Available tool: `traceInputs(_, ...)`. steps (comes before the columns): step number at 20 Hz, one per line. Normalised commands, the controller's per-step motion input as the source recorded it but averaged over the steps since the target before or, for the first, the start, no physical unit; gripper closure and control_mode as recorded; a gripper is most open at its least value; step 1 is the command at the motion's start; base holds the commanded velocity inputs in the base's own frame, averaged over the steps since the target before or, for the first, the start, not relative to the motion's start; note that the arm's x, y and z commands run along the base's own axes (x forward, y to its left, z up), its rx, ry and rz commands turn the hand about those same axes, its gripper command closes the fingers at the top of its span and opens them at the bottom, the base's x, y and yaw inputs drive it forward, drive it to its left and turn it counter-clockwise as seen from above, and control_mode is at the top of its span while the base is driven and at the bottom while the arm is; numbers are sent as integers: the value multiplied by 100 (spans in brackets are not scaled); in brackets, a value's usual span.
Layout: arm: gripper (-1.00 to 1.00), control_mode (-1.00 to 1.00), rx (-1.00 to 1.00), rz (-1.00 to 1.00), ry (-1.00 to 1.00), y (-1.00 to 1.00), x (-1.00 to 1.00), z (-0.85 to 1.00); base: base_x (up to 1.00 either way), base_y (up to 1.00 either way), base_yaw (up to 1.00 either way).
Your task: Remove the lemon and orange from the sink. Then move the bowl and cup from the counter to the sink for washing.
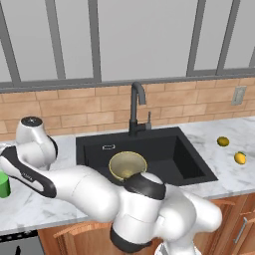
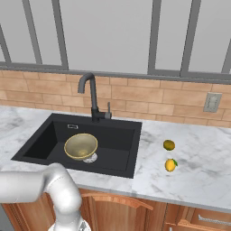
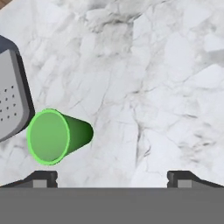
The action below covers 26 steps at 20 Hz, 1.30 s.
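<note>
The green cup (image 3: 57, 136) stands on the marble counter, its mouth facing the hand camera. My gripper (image 3: 113, 178) hovers above the counter, open and holding nothing, and the cup sits just beyond its left fingertip (image 3: 43, 178). The same cup (image 1: 4, 185) shows at the far left edge of the left base view. In the black sink (image 1: 92, 144) (image 2: 131, 167), the golden-tan bowl (image 1: 128, 165) (image 2: 81, 145) rests beside the drain. The orange (image 1: 223, 141) (image 2: 169, 145) and the lemon (image 1: 240, 158) (image 2: 170, 165) lie on the counter to the right of the sink.
A black curved faucet (image 1: 135, 107) (image 2: 91, 97) rises behind the sink. A grey perforated object with a dark edge (image 3: 11, 96) lies close to the cup's left in the hand view. My white arm (image 1: 74, 184) reaches left across the front counter. A wall outlet (image 2: 212, 102) is at the right.
</note>
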Motion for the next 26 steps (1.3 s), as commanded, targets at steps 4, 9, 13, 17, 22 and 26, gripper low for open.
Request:
traceInputs(4, -100, -100, 0, 0, 0, 15, 13, -6, 0, 0, 0)
traceInputs(9, -100, -100, 0, 0, 0, 20, 13, -9, 0, 0, 0)
traceInputs(13, -100, -100, 0, 0, 0, 20, 11, -11, 0, 0, 0)
traceInputs(17, -100, -100, 0, 0, 0, 14, 12, -13, 0, 0, 0)
traceInputs(22, -100, -100, 0, 0, 0, 15, 11, -15, 0, 0, 0)
traceInputs(26, -100, -100, 0, 0, 0, 14, 9, -16, 0, 0, 0)
